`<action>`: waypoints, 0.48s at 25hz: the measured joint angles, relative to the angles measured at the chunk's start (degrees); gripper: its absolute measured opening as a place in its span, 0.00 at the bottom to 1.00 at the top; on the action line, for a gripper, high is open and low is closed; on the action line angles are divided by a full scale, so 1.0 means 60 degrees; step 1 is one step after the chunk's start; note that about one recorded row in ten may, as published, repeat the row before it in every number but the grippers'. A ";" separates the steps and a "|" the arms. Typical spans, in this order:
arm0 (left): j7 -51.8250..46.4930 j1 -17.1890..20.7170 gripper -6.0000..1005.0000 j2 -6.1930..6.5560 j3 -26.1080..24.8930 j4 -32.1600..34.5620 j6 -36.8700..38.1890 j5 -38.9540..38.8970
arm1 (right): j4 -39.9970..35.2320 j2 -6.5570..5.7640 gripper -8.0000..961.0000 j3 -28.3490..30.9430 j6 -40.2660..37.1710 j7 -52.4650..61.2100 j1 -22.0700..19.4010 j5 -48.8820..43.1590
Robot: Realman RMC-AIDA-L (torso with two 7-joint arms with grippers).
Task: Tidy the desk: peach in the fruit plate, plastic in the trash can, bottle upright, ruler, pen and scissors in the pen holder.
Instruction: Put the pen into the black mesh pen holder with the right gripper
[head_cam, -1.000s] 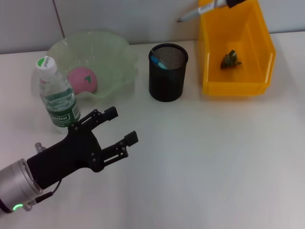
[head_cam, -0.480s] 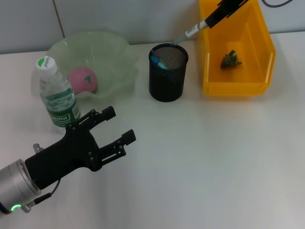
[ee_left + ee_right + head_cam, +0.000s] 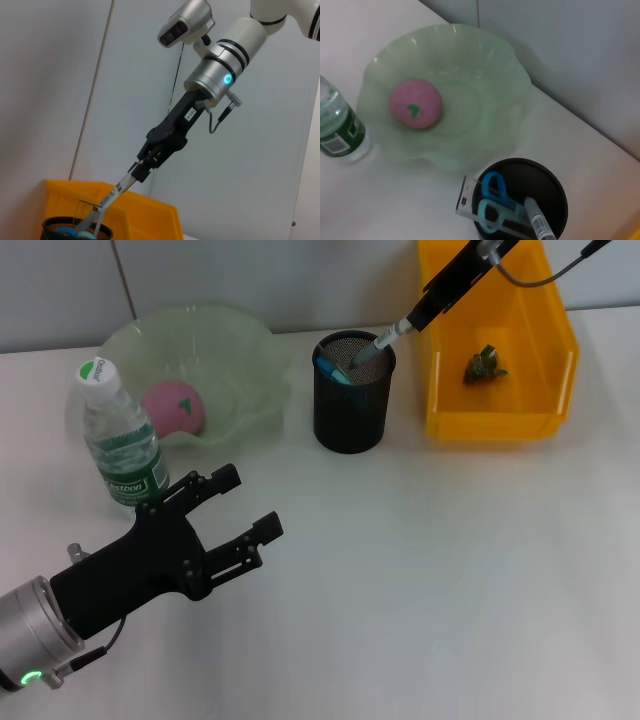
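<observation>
White desk (image 3: 450,570) against pale grey panelled wall (image 3: 300,280); even light.

**What the views don't give up**

The right gripper (image 3: 432,302) runs off the head view's top edge, arm mostly out of sight. The pen (image 3: 378,344) has its tip visible inside the pen holder (image 3: 350,410). In the right wrist view, the holder's lower part and the pen (image 3: 538,221) are cropped. The scrap in the trash can (image 3: 530,425) is too small to identify. The bottle (image 3: 337,127) is cut off.
</observation>
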 joint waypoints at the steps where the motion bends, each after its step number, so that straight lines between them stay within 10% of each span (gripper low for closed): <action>1: 0.0000 0.0000 0.82 0.0000 0.0000 0.0000 0.0000 0.0000 | 0.0107 0.0021 0.14 -0.0031 0.0128 0.0007 0.0034 -0.0028; 12: -0.0190 0.0058 0.82 0.0004 0.0001 -0.0003 0.0090 0.0048 | 0.0812 0.0263 0.14 -0.0117 0.1237 0.0032 0.0137 -0.0092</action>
